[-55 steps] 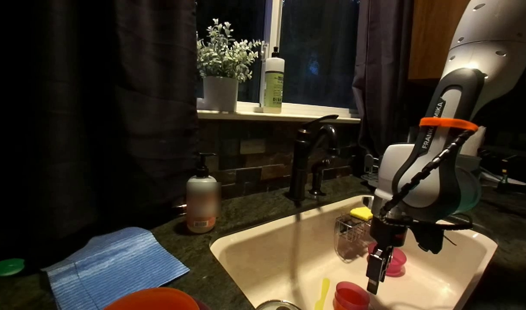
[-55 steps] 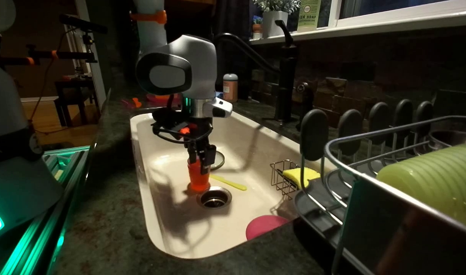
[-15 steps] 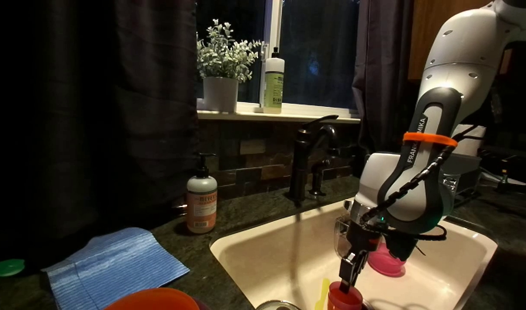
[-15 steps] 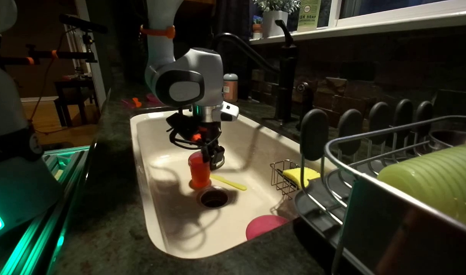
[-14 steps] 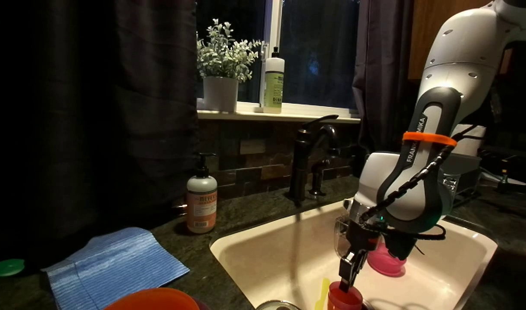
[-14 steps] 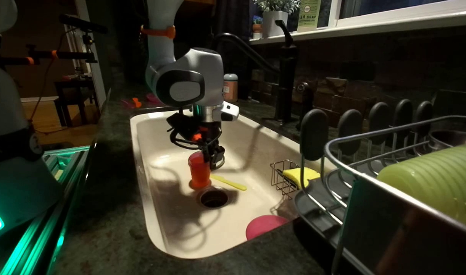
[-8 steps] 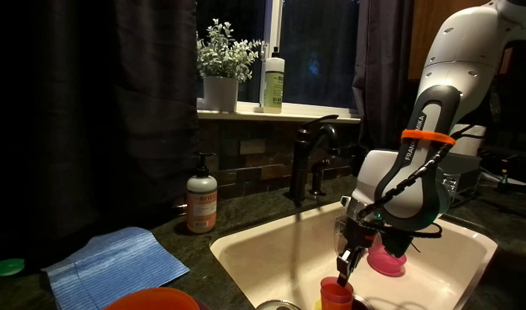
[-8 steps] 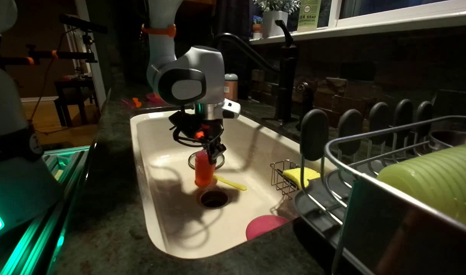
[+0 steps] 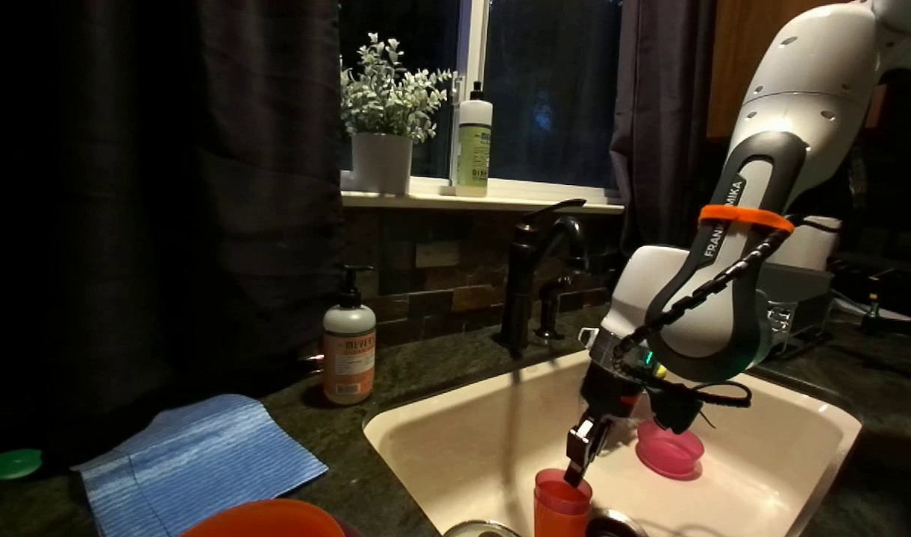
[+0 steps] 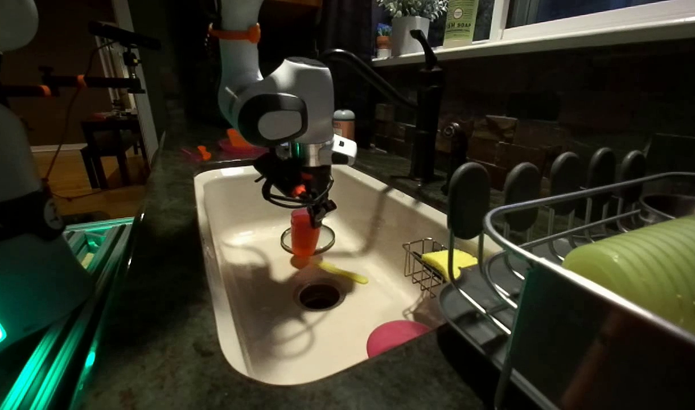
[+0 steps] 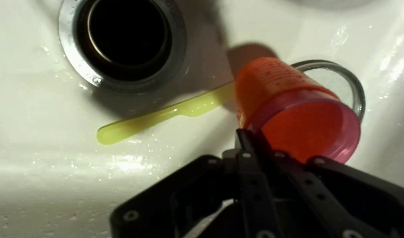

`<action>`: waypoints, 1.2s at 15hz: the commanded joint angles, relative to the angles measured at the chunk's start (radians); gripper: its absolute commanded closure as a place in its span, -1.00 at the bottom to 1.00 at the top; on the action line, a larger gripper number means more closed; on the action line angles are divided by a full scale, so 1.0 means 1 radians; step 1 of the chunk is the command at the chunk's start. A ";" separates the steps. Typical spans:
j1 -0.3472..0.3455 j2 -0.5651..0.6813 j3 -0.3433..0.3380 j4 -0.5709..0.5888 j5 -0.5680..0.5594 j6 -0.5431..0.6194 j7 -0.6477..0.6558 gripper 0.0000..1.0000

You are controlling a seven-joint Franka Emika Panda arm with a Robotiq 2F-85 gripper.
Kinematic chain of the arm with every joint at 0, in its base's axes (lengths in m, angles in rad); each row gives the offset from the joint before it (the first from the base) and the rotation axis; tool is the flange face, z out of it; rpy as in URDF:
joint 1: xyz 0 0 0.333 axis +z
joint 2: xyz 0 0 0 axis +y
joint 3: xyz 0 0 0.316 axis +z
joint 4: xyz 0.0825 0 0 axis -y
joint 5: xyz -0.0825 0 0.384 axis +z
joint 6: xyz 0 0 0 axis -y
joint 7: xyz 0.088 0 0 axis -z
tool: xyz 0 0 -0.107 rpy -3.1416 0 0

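The gripper (image 11: 250, 134) is closed narrowly and holds the wall of a stack of two cups (image 9: 562, 518), with one finger inside and the other finger outside. A pink cup (image 11: 350, 129) seems to sit within an orange cup (image 11: 268, 79), its rim standing above. The stack is nearly upright in both exterior views, and it appears to hang over the floor of the white sink (image 10: 347, 341), with a shadow below it. In the wrist view it covers one end of a yellow knife (image 11: 163, 115) and a part of a round glass piece (image 11: 357, 96); if this is a lid or a dish, I cannot tell. The drain (image 10: 320, 296) is near the knife. Farther away are a pink bowl (image 9: 670, 451) and, at a wire holder (image 10: 418, 266), a yellow sponge (image 10: 449, 262). Beside the sink, a dish rack (image 10: 469, 202) carries green dishes (image 10: 649, 273)
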 commanded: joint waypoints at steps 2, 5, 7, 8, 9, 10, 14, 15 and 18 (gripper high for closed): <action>-0.137 -0.042 0.131 -0.036 -0.065 -0.039 -0.006 0.98; -0.014 -0.164 0.015 -0.074 -0.061 -0.104 0.011 0.98; 0.065 -0.247 -0.062 -0.102 -0.064 -0.119 0.015 0.98; -0.163 -0.132 0.176 -0.073 -0.029 -0.141 -0.046 0.98; 0.082 -0.285 -0.075 -0.110 -0.068 -0.147 0.008 0.98; -0.013 -0.230 0.032 -0.103 -0.043 -0.135 -0.027 0.98; 0.109 -0.302 -0.091 -0.138 -0.054 -0.114 -0.024 0.98; 0.124 -0.313 -0.102 -0.144 -0.052 -0.113 -0.024 0.98; 0.068 -0.338 -0.033 -0.152 -0.025 -0.131 -0.025 0.98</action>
